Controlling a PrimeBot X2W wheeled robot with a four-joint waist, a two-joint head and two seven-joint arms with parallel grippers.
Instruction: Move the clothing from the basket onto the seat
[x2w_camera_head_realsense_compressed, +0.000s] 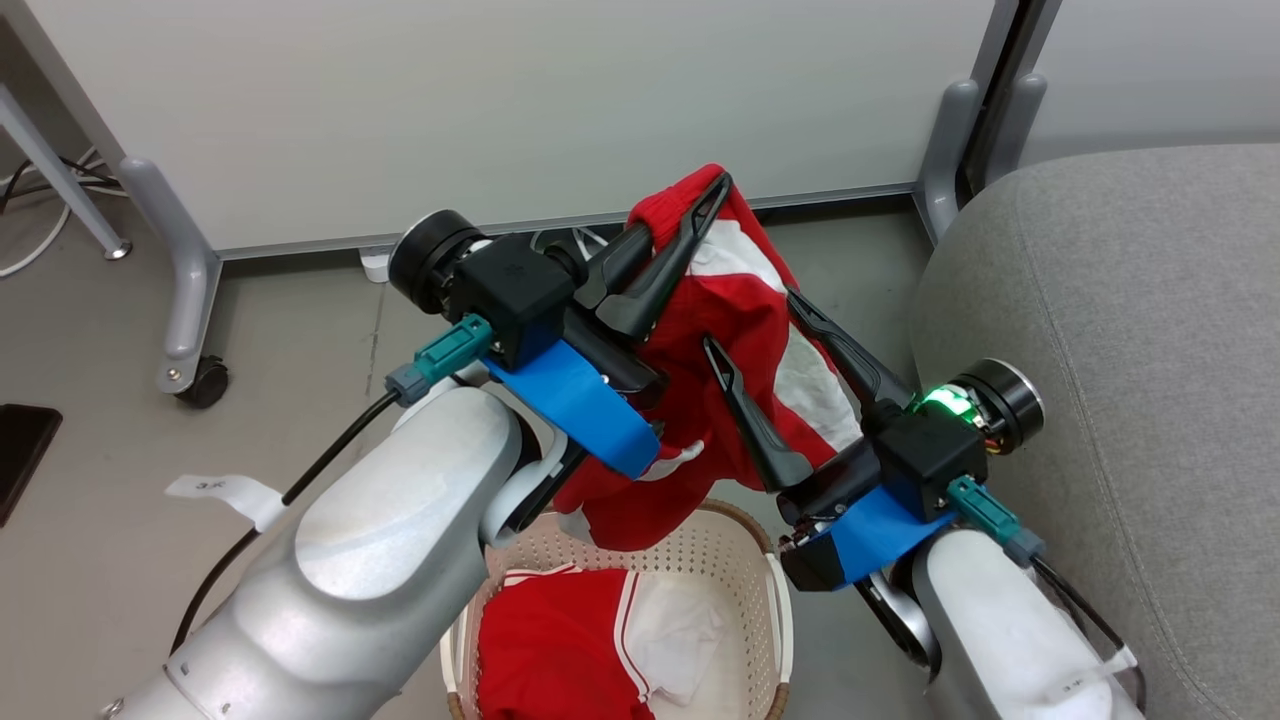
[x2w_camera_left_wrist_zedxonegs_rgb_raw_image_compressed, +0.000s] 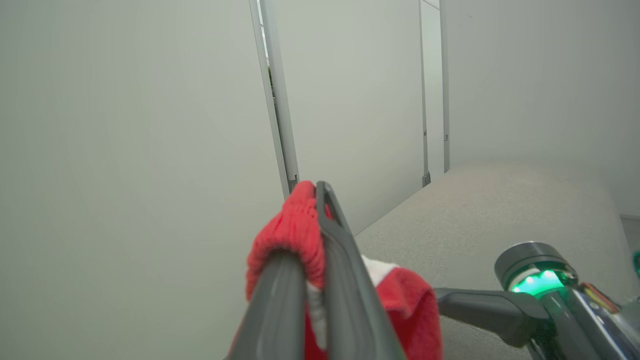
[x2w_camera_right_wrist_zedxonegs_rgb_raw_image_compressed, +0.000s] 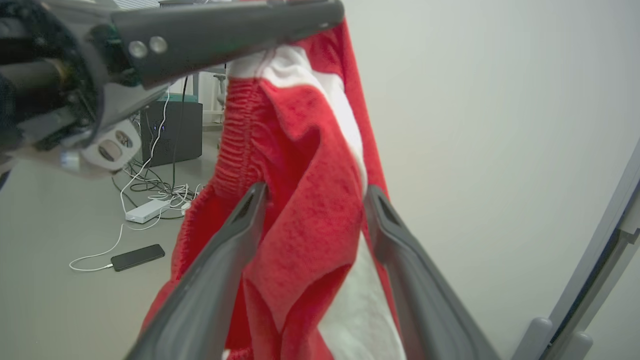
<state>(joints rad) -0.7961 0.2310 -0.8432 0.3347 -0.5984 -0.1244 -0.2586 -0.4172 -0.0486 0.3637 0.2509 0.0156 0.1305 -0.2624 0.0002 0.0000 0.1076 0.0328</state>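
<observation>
**Red garment aloft over the basket, held by 1 pincer**

Clothing: 1 held garment (x2w_camera_head_realsense_compressed: 735, 295) hangs in the air above the basket (x2w_camera_head_realsense_compressed: 780, 600), its lower folds just over the rim. A second garment (x2w_camera_head_realsense_compressed: 550, 640) lies inside the basket. The seat (x2w_camera_head_realsense_compressed: 1130, 300) stands close by on the right.

Left pincer (x2w_camera_head_realsense_compressed: 690, 215): narrow, clamped on the garment's elastic waistband (x2w_camera_left_wrist_zedxonegs_rgb_raw_image_compressed: 295, 225). Right pincer (x2w_camera_head_realsense_compressed: 752, 320): wide, with 1 finger on each side of the hanging cloth, not pinching it.

Handling, my judgement: light, limp knit with no stiffness, not fragile. It will drape, swing and trail, so the hem could snag on the basket rim during the carry. The gathered waistband is the best hold, because its bulk resists sliding out. A single thin layer would slip more easily. A 2nd hold lower on the side panel would calm the swing.

Views compared:
- The head view gives the layout of basket, second garment and seat.
- The left wrist view gives the bite itself, with the waistband bunched over 1 finger and pressed against the other, and the seat beyond.
- The right wrist view shows the gaps between cloth and fingers, plus a phone (x2w_camera_right_wrist_zedxonegs_rgb_raw_image_compressed: 137, 257) on its cable on the floor.
</observation>
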